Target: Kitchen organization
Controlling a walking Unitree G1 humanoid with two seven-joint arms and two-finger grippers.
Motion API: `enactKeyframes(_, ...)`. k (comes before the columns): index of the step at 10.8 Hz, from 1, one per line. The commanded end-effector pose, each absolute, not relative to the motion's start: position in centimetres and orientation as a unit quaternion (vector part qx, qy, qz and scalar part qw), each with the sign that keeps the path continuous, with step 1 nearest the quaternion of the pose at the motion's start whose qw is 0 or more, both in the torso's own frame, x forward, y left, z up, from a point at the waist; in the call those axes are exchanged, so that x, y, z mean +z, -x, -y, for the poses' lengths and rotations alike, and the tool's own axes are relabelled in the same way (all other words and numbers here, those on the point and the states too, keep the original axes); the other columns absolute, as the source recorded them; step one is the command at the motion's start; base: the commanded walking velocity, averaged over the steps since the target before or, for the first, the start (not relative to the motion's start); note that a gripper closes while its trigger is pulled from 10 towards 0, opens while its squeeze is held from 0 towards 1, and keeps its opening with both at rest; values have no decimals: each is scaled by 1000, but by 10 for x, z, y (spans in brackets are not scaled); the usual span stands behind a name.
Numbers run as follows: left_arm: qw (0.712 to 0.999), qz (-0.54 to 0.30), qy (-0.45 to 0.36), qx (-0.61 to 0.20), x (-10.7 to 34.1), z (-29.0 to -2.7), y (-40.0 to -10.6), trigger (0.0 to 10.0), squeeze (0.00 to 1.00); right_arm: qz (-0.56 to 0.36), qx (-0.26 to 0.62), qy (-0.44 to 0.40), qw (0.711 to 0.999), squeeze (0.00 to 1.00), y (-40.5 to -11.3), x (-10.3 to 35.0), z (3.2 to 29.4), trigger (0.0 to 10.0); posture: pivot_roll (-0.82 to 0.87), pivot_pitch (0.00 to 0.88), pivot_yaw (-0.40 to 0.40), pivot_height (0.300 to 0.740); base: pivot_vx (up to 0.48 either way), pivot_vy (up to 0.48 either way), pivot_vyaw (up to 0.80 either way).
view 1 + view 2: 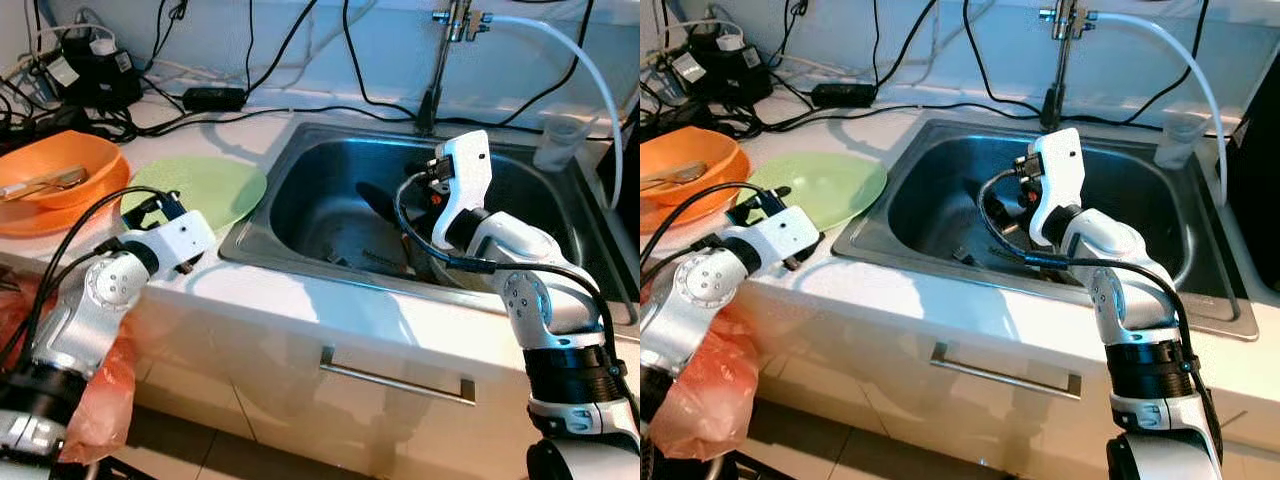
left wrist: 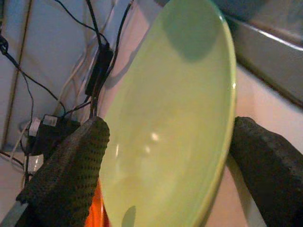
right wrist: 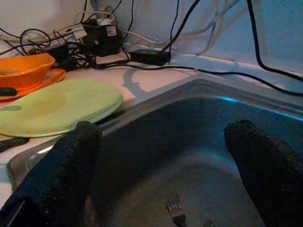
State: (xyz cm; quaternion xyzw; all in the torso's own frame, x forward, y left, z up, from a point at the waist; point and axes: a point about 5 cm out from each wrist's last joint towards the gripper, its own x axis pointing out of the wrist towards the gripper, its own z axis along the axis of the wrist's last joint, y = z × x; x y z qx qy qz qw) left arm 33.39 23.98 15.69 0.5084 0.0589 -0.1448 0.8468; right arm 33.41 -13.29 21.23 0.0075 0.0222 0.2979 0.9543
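The left tool (image 2: 165, 156) stands open astride the near rim of a green plate (image 1: 205, 188) lying on the tabletop (image 1: 270, 285), left of the sink (image 1: 300, 190). The right tool (image 3: 165, 165) hovers wide open, empty, over the sink, where apparently a fork (image 3: 174, 208) lies.

Sink basin (image 1: 330, 215) at frame centre is mostly open; a fork (image 3: 175, 208) lies on its floor. Cables (image 1: 90, 85) crowd the worktop (image 1: 270, 125) at upper left.
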Motion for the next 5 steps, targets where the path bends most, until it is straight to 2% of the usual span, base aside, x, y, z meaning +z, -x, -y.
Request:
enactKeyframes(1,839,-96,-518,-136,143,-250,-334,10000,0,-18,303,-11,953,0,-333,216,131,10000,51,0,33,740,0,0,0)
enactKeyframes(3,842,-103,-516,-120,138,-255,-340,10000,0,-17,303,-10,953,0,-333,218,131,10000,45,0,29,740,0,0,0)
enactKeyframes(4,840,-106,-518,-120,134,-255,-341,5725,0,-16,303,-9,953,0,-333,219,131,10000,44,0,30,740,0,0,0)
enactKeyframes(5,839,-104,-521,-121,130,-254,-343,0,0,-16,303,-9,953,0,-333,219,131,10000,40,0,33,740,0,0,0)
